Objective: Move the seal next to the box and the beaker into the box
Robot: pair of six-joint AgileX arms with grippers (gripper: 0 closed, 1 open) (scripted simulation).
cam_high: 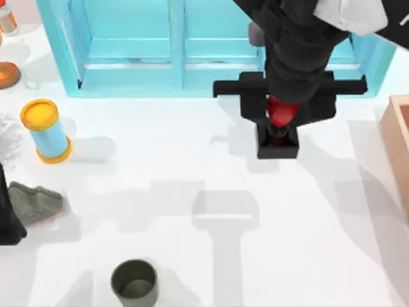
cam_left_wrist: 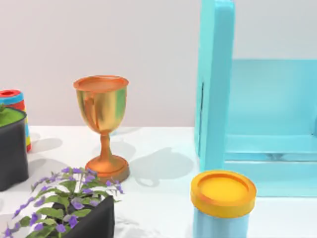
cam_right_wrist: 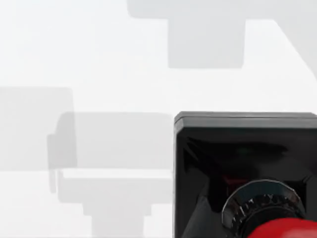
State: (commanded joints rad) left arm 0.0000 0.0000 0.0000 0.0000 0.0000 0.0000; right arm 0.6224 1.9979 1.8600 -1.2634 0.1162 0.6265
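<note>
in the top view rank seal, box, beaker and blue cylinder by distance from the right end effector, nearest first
1. seal, directly under the right end effector, in front of the shelf unit.
2. box, at the table's right edge.
3. beaker, near the front edge.
4. blue cylinder, far left.

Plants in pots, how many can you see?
2, both in the left wrist view. One pot with purple flowers stands in front of the goblet. One green-topped pot is at the edge, partly cut off. More may be hidden.
</note>
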